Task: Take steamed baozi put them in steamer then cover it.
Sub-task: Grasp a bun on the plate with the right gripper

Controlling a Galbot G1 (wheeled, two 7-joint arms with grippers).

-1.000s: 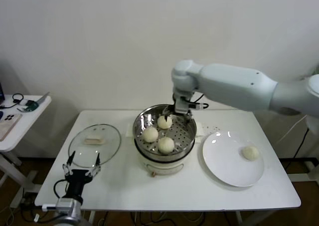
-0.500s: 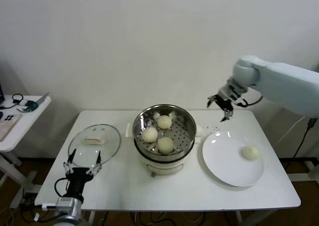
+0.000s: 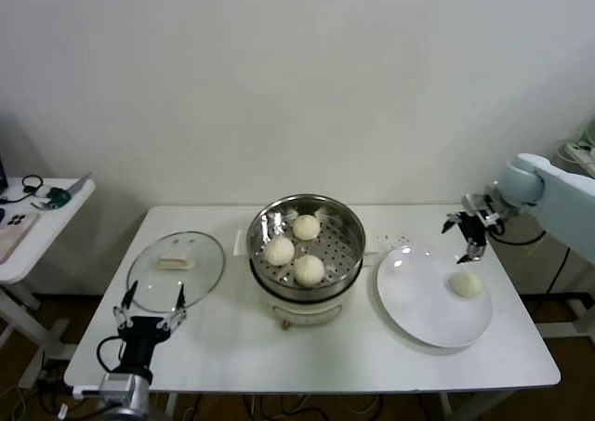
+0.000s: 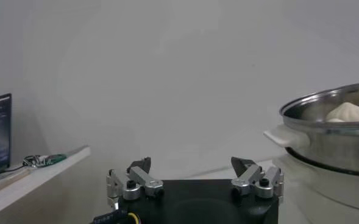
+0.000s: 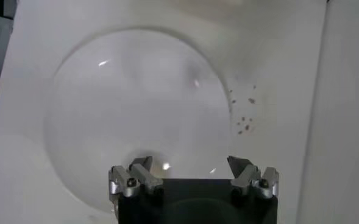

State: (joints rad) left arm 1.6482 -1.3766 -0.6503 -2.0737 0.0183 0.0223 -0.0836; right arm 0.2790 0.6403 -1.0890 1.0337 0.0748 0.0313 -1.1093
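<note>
The left gripper (image 3: 149,300) is parked low by the glass lid (image 3: 177,269), jaws apart, nothing held. Three steamed baozi (image 3: 295,250) are sat in the steamer (image 3: 306,247). The right gripper (image 3: 469,228) has been swung away from the pot over to the white plate (image 3: 423,309), jaws spread and empty, just above the last bun (image 3: 467,284). So probably that one gets grabbed next, then the lid goes on.

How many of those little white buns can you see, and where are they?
4. Three sit in the steamer: one at the back, one on the left, one in front. The fourth lies on the white plate to the right. None seems hidden.
</note>
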